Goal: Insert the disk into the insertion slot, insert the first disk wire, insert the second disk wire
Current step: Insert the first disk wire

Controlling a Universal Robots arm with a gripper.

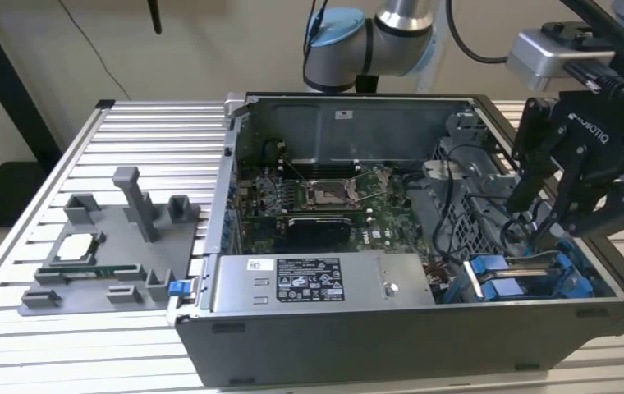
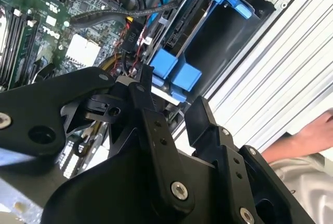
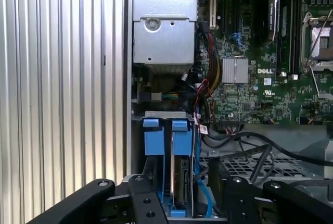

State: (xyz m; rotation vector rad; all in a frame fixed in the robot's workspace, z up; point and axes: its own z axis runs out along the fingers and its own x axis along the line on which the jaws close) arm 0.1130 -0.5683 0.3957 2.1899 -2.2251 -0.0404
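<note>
Disk (image 3: pixel 182 182) sat on edge in its blue carrier inside the insertion slot (image 3: pixel 162 114), a grey metal cage in the case corner at the exterior view's right. Jaws of the gripper (image 1: pixel 553 220) were spread wide just above the cage, gripping nothing. Black cables (image 3: pixel 250 143) crossed beside the cage. Labelled power-supply box (image 1: pixel 301 281) lay next to it, green motherboard (image 1: pixel 290 205) beyond. Ribbed metal surface (image 1: pixel 27 328) carried the case (image 1: pixel 400 345). 1 hand (image 2: pixel 307 133) was near that surface.
</note>
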